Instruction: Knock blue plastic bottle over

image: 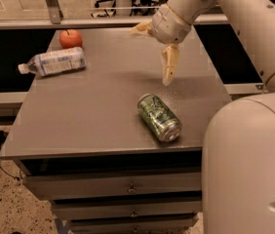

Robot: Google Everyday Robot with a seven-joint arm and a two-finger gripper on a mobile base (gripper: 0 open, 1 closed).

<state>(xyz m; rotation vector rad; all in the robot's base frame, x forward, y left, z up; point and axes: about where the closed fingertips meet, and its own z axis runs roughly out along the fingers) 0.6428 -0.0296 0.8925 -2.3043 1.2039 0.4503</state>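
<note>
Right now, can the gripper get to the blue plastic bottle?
Probably yes. The gripper hangs open above the table; the blue plastic bottle lies on its side at the left edge. Nothing stands between them: the apple sits behind it, the can lies nearer the front.
</note>
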